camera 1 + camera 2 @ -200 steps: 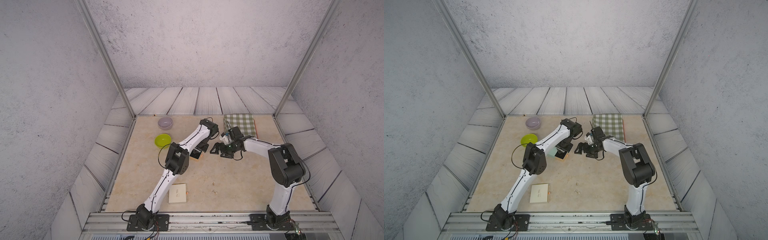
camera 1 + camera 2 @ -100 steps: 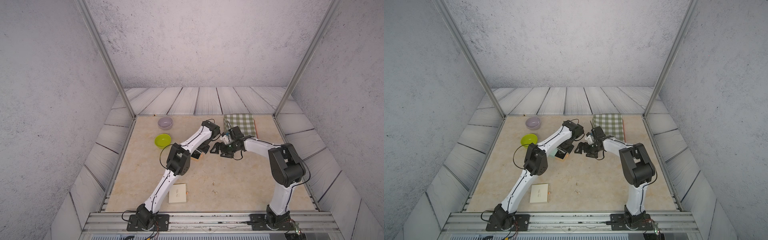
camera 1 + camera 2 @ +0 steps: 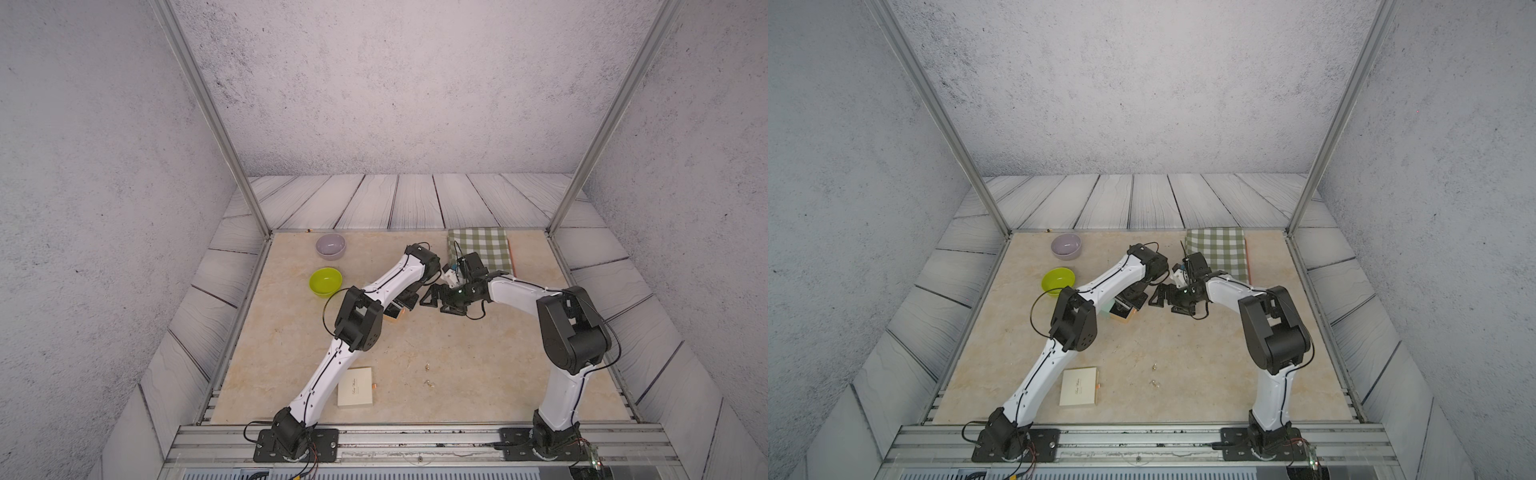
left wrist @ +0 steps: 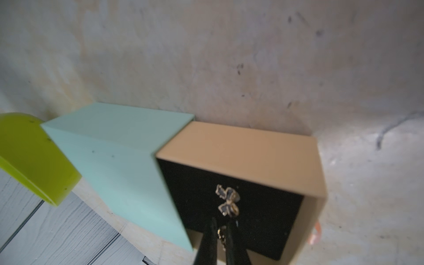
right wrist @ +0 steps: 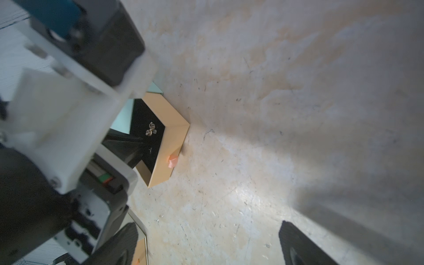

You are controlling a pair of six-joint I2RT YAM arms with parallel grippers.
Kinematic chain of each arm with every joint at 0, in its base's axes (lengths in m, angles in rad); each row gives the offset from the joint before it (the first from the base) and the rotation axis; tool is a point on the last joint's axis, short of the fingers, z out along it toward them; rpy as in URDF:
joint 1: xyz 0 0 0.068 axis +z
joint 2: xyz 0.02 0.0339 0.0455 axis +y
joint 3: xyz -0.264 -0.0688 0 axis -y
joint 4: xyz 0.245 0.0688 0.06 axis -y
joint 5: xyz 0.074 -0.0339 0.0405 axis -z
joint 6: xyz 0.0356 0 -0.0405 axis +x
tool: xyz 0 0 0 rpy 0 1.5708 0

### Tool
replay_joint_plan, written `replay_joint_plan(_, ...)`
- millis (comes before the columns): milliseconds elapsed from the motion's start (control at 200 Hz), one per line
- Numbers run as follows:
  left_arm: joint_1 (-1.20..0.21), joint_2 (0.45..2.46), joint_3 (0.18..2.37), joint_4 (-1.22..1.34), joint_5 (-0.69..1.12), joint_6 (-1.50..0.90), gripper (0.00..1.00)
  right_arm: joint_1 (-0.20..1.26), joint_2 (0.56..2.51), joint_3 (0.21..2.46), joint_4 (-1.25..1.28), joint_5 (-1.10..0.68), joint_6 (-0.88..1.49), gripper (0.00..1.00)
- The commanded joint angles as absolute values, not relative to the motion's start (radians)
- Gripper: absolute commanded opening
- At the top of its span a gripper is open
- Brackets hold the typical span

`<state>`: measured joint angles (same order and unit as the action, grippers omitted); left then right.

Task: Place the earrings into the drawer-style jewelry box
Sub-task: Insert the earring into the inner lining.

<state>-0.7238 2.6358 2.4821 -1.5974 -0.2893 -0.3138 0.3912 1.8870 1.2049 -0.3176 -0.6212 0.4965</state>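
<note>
The left gripper (image 4: 222,231) is clenching a small gold earring (image 4: 222,235) between its black fingers (image 4: 210,231), over the tan pulled-out drawer (image 4: 243,149) of the mint-green jewelry box (image 4: 119,156). Just beyond the fingertips, two bow-shaped gold earrings (image 4: 227,203) are lying on the drawer's black lining. A lime-green bowl (image 4: 29,153) is sitting past the box. The right gripper (image 3: 434,297), fingers spread and empty, is hovering close beside, crowding the drawer. Two loose earrings (image 3: 428,375) are lying well apart, near a flat cream square box (image 3: 355,387).
</note>
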Motion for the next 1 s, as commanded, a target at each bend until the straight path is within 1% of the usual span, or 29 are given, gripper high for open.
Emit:
replay_joint_plan(0,-0.736,2.652,2.480,-1.665,-0.289,-0.310,0.00,0.386,1.882,1.200,-0.321,-0.633,0.492,0.99)
replay_joint_plan(570,-0.741,2.671,2.538,-1.675,-0.331,-0.325,0.00,0.385,1.882,1.195,-0.314,-0.641,0.495,0.99)
replay_joint_plan(996,-0.751,2.677,2.525,-1.678,-0.338,-0.328,0.00,0.385,1.880,1.194,-0.314,-0.644,0.496,0.99)
